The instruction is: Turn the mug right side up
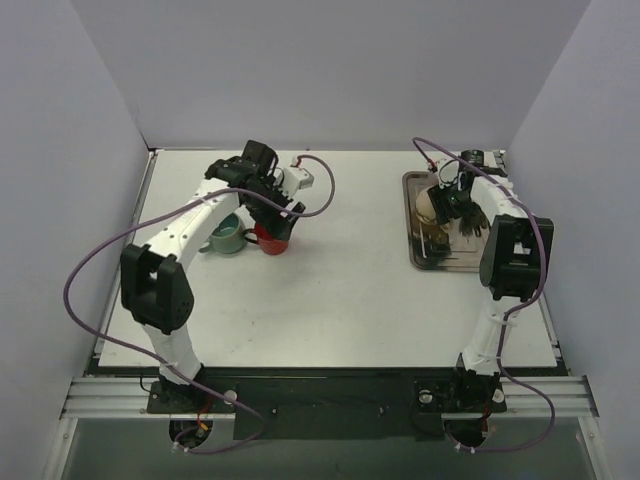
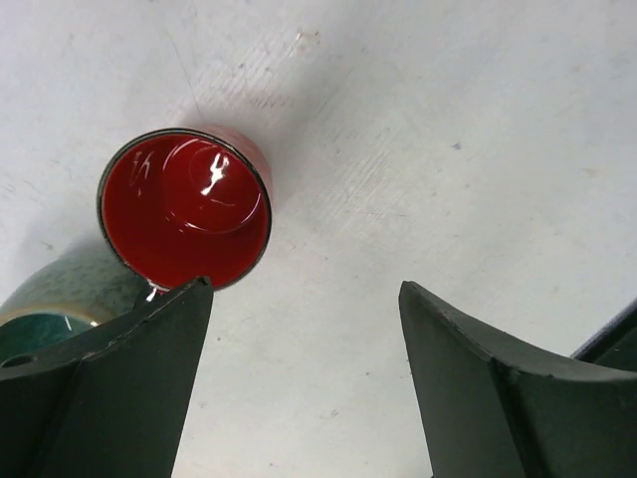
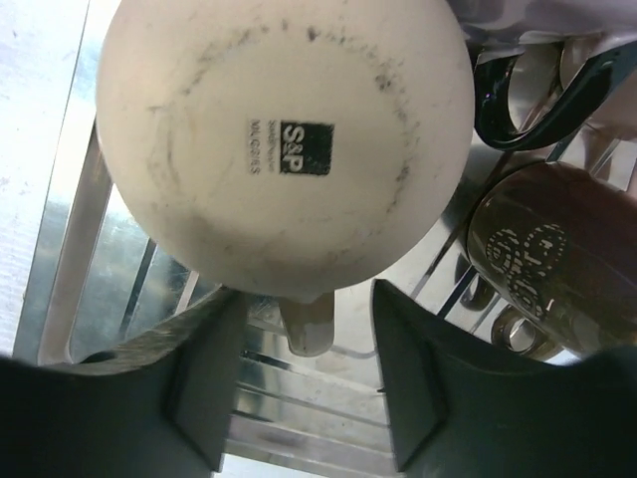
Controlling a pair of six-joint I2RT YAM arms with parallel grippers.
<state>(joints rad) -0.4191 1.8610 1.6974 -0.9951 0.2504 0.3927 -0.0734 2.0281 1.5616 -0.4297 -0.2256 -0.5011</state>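
An upside-down cream mug (image 3: 284,139) stands bottom-up on the metal tray (image 3: 70,259), also in the top view (image 1: 429,204). Its handle (image 3: 309,324) points toward my right gripper (image 3: 309,294). The gripper is open, with one finger on each side of the handle and a gap on both sides. In the top view the right gripper (image 1: 452,205) hangs over the tray (image 1: 412,240). My left gripper (image 2: 304,286) is open and empty above the bare table, just beside an upright red mug (image 2: 184,209), which shows in the top view (image 1: 270,238).
A teal mug (image 2: 45,304) stands against the red one, also seen from above (image 1: 228,236). On the tray, an upside-down brown mug (image 3: 552,259) and a dark mug handle (image 3: 528,105) crowd the cream mug's right side. White walls enclose the table.
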